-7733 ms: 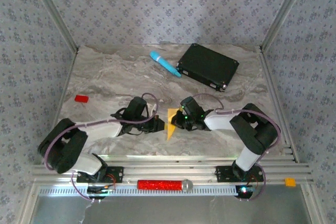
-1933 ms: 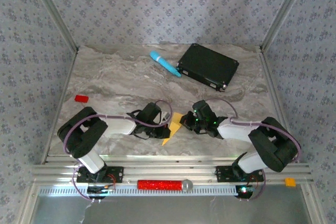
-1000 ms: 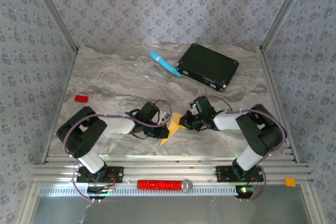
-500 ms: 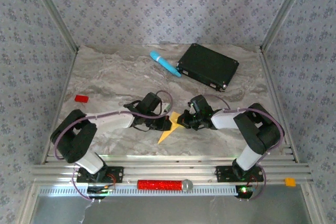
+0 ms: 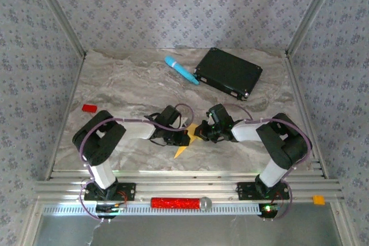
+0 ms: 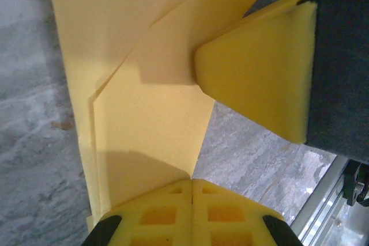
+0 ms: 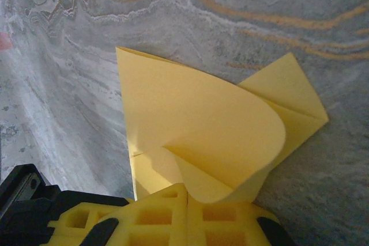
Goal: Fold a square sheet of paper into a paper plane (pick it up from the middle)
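You have one yellow-orange sheet of paper (image 5: 180,150), partly folded. It lies towards the front of the marble-patterned table (image 5: 127,84) between your two grippers, well apart from the one light-blue cylinder (image 5: 181,70), the one black flat box (image 5: 228,73) and the one small red block (image 5: 89,108). Your right gripper (image 7: 187,214) has its yellow foam pads closed together on a curled-over flap of the sheet. Your left gripper (image 6: 192,214) also has its pads pressed together with no gap, and the corner of a folded layer meets their seam, though the view does not settle whether that layer is pinched or only touched.
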Controlling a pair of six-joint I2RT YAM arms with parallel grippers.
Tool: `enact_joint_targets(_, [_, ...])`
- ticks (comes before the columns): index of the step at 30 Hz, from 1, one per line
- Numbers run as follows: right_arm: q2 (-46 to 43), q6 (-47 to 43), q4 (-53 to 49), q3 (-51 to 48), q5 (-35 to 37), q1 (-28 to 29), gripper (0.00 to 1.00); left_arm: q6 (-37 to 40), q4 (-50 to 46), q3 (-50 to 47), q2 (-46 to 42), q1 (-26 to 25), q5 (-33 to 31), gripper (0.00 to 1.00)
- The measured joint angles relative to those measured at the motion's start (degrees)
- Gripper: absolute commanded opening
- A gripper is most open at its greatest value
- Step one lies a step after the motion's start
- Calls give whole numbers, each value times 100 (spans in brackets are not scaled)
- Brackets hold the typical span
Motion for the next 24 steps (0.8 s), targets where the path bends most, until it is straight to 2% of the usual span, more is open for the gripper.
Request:
enact_joint_targets(6, [-118,-192,-223,146,20,63,0,-20,468,-297,-98,15,66,0])
enact_joint_targets(13, [24,-339,-188,334,-44,192,0,-17,503,-317,-103,17,81,0])
enact_joint_targets(24, [153,-511,42,20,-503,-627,0,4,643,-396,-103,22,122,0])
